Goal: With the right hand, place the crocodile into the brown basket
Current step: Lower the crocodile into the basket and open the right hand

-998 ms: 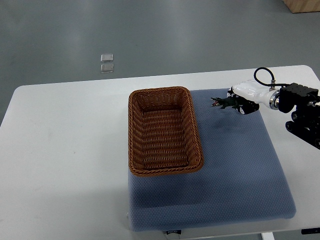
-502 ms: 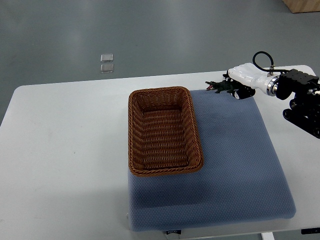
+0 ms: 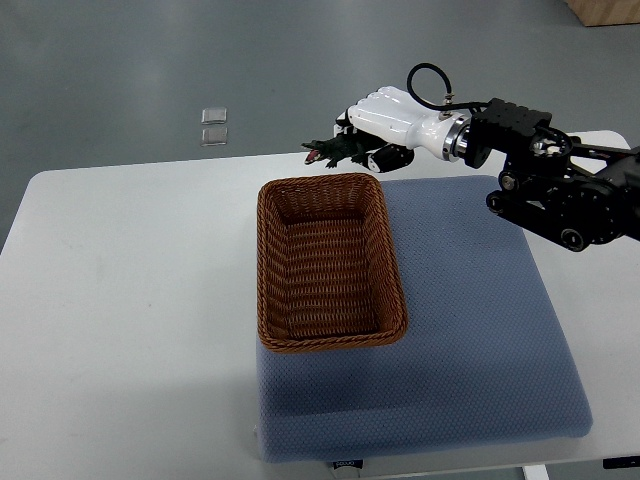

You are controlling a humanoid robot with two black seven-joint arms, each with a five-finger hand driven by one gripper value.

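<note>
while the right hand (image 3: 385, 122) reaches in from the right edge, its white fingers (image 3: 372, 105) are curled around a dark crocodile (image 3: 335, 152), snout pointing left, held above the far rim of the brown basket (image 3: 330, 262). the basket sits on a blue mat (image 3: 470, 330) over a white table (image 3: 130, 330).

brown woven basket (image 3: 331, 262), dark green crocodile (image 3: 335, 152)

Right hand (image 3: 385, 122) raised, fingers (image 3: 362, 108) curled closed.
</note>
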